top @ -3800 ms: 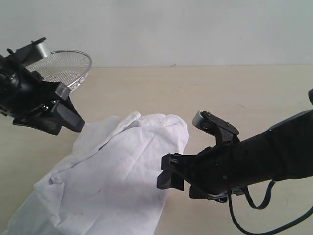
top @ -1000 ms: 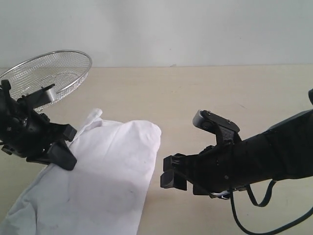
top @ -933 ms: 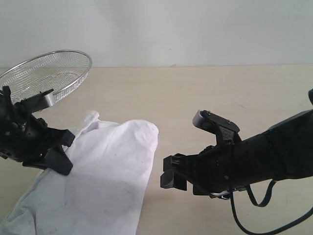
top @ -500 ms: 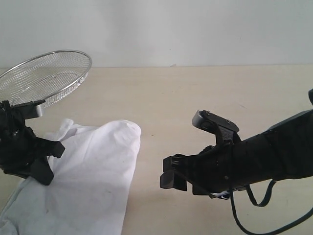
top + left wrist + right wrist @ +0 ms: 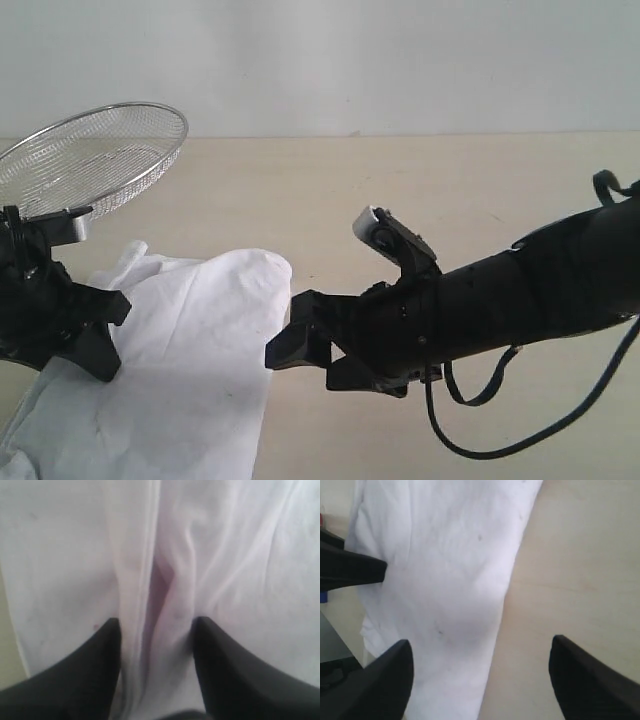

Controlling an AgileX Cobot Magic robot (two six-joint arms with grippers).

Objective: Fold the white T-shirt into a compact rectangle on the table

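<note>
The white cotton T-shirt (image 5: 190, 370) lies loosely doubled on the left side of the broad pale beige tabletop (image 5: 450, 180). My right gripper (image 5: 480, 647) hovers spread wide over its free edge. My left gripper (image 5: 156, 625) stands parted astride a raised crease, pinching nothing. I'd flatten that ridge before folding further.

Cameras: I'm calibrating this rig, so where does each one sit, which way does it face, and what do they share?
Exterior: apart from the robot, facing across the table toward a wall; shows basket, shirt, left hand, right hand.
Left wrist: on the left arm, close above the shirt; its open fingers straddle a fold.
Right wrist: on the right arm, above the shirt's edge and table; its open fingers frame them.
Shared: all show the shirt; exterior and right wrist show table too.
</note>
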